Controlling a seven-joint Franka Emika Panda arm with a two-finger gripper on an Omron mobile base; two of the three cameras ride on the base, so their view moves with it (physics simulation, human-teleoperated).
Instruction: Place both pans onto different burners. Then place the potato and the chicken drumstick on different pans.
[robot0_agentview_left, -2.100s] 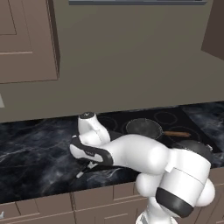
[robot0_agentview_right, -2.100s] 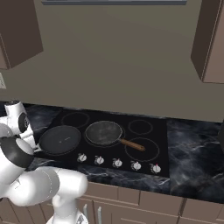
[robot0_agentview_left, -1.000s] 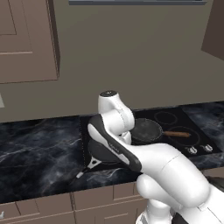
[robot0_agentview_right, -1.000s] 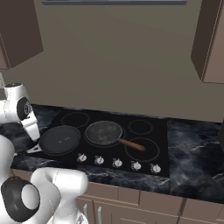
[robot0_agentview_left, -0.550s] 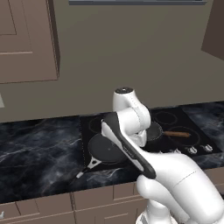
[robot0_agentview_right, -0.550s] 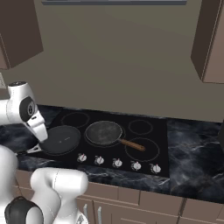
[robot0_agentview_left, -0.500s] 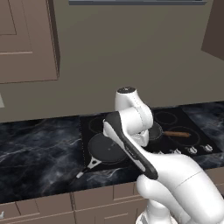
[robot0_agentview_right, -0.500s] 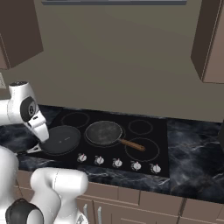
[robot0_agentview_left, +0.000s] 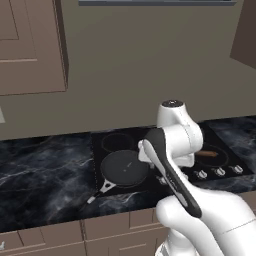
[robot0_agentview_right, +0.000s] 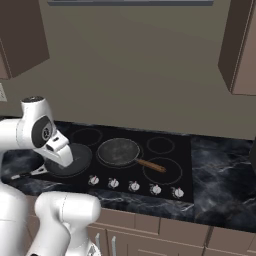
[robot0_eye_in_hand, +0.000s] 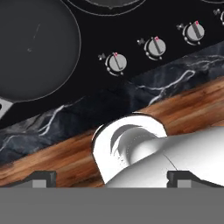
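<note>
The black pan (robot0_agentview_left: 122, 167) lies on the front left of the black cooktop (robot0_agentview_right: 180, 160), its short handle (robot0_agentview_left: 100, 190) pointing off the front corner. The dark grey pan (robot0_agentview_right: 119, 151) rests at the cooktop's middle, with its wooden handle (robot0_agentview_right: 150, 165) reaching right. Bare burners (robot0_agentview_right: 162, 171) ring the glass to the right and at the back left (robot0_agentview_right: 86, 136). My gripper (robot0_eye_in_hand: 112, 179) is open, its tips far apart with nothing held, looking down at the cooktop's front edge, where the black pan (robot0_eye_in_hand: 35, 48) is at upper left. The potato and the chicken drumstick are out of view.
Silver knobs (robot0_eye_in_hand: 116, 62) line the cooktop's front edge (robot0_agentview_right: 132, 186). Dark marble counter (robot0_agentview_left: 45, 170) stretches left and right (robot0_agentview_right: 220, 170) of the cooktop. Wall cabinets (robot0_agentview_left: 30, 45) hang above. My own white arm (robot0_agentview_left: 172, 145) blocks part of both base views.
My arm has swung from the left counter across to the cooktop's front, uncovering the black pan in the left base view. Neither pan has moved. The gripper stays open.
</note>
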